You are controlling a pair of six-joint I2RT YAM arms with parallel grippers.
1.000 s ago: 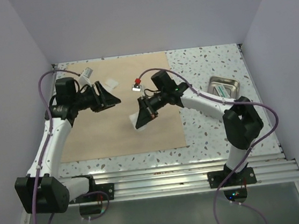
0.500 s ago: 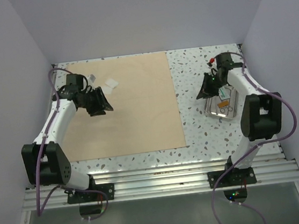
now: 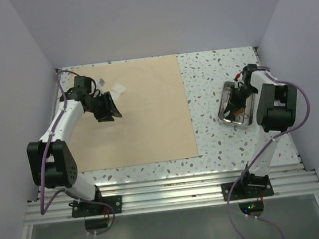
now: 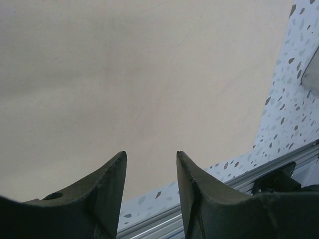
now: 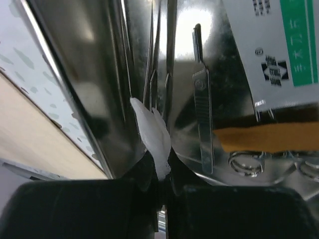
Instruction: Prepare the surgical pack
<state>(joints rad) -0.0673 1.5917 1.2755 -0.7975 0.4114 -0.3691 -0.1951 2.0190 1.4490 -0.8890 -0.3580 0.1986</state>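
Note:
The tan sheet [image 3: 147, 115] lies flat on the left half of the table. The steel tray [image 3: 223, 111] stands to its right. My right gripper [image 3: 238, 102] is down in the tray, shut on a white gauze piece [image 5: 153, 133]; in the right wrist view the gripper [image 5: 160, 172] holds it against the tray floor [image 5: 94, 74]. The tray also holds a flat metal handle [image 5: 202, 104], scissors rings [image 5: 244, 163], a green-printed packet [image 5: 279, 45] and an orange strip [image 5: 269, 137]. My left gripper [image 3: 108, 109] is open and empty over the sheet [image 4: 149, 74]; its opening [image 4: 151, 155] shows sheet, terrazzo tabletop and the metal rail.
A white gauze square [image 3: 120, 90] and a small packet [image 3: 102, 81] lie on the sheet's far left part. Terrazzo tabletop [image 3: 212, 73] surrounds the sheet. An aluminium rail [image 3: 167, 190] runs along the near edge. Walls close in left, right and behind.
My right arm carried the white gauze from the sheet's centre over to the tray and lowered into it. My left arm lowered over the sheet and stays open.

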